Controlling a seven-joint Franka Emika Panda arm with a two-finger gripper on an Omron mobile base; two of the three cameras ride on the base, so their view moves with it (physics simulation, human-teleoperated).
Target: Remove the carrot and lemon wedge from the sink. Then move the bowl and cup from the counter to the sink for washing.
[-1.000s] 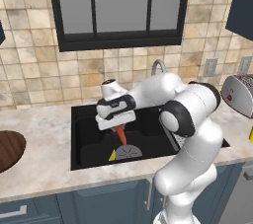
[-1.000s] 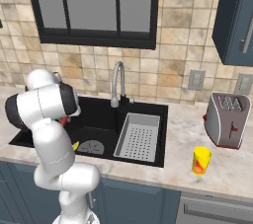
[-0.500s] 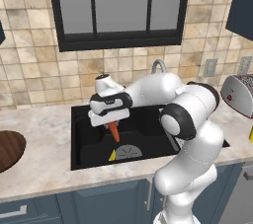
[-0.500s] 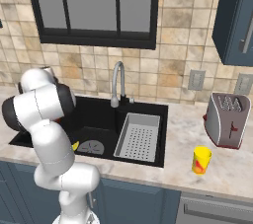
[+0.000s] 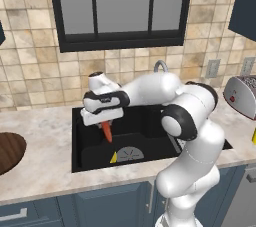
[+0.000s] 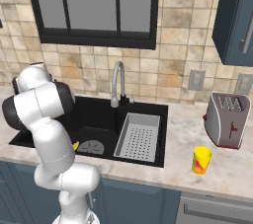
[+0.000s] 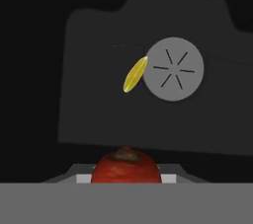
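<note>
My gripper [image 5: 104, 119] is shut on the carrot [image 5: 107, 130], an orange-red stick that hangs point-down over the left part of the black sink [image 5: 85, 156]. Its blunt top end [image 7: 126, 166] shows close up in the hand view. The lemon wedge [image 5: 113, 157] lies on the sink floor beside the round grey drain [image 5: 130, 154]; the wedge [image 7: 135, 74] touches the drain's edge [image 7: 173, 69] in the hand view. The dark brown bowl [image 5: 7, 151] sits on the counter [image 5: 40, 136] at far left. The yellow cup [image 6: 201, 160] stands on the counter right of the sink.
A grey perforated tray [image 6: 139, 135] fills the sink's right half, below the curved silver faucet [image 6: 117, 82]. A silver toaster [image 6: 227, 120] stands on the counter at the right. Tiled wall and a dark window rise behind the sink.
The gripper has carried the carrot up and to the left, from above the drain toward the sink's left rim. The lemon wedge has stayed in place.
</note>
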